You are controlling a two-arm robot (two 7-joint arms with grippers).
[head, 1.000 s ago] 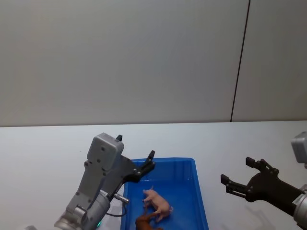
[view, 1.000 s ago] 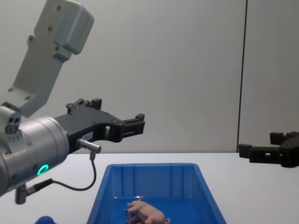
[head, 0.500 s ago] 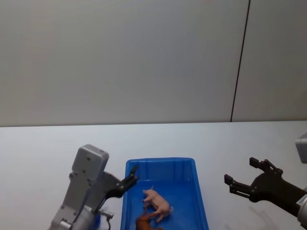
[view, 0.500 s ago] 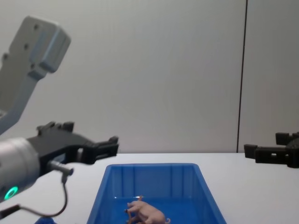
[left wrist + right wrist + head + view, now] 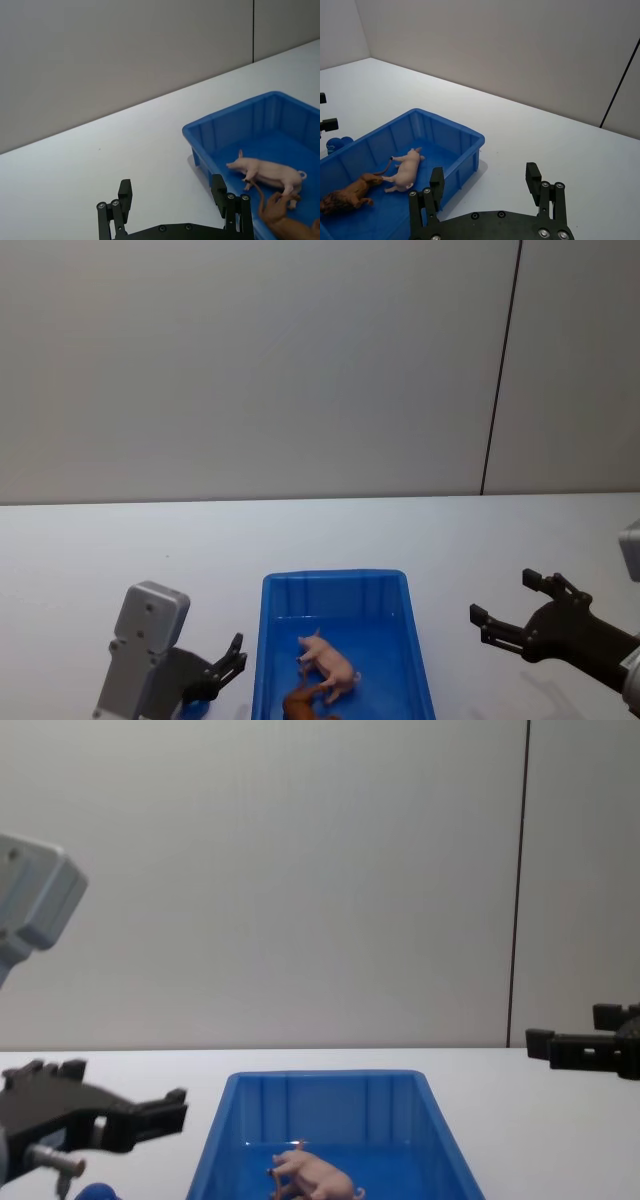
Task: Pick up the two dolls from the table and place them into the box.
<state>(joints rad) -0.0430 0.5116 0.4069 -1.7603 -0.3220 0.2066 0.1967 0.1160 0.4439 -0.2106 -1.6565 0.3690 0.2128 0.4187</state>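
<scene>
1. The left hand [image 5: 236,655] hovers low over the white surface [image 5: 100,550], just left of the box, with its two black fingers [image 5: 125,194] spread apart and nothing between them.
2. A small blue object [image 5: 195,706] lies on the surface near that hand; what it is cannot be told.
3. The box [image 5: 335,577] sits in the middle of the surface, one bright blue rectangular bin with sloping, ribbed walls and an open top.
4. Both dolls are inside it, on its floor. The pig [image 5: 330,660] is pale pink with a thin tail, and in the head view its snout points toward the far left corner.
5. The lion [image 5: 347,195] is brown with a shaggy mane and lies at the near end of the box; its tail tip reaches up beside the pig's front legs.
6. Count: one box, two dolls (one pig, one lion) and two hands.
7. The right hand [image 5: 505,598] hangs above the surface well to the right of the box, with its fingers [image 5: 532,175] held wide apart and empty.
</scene>
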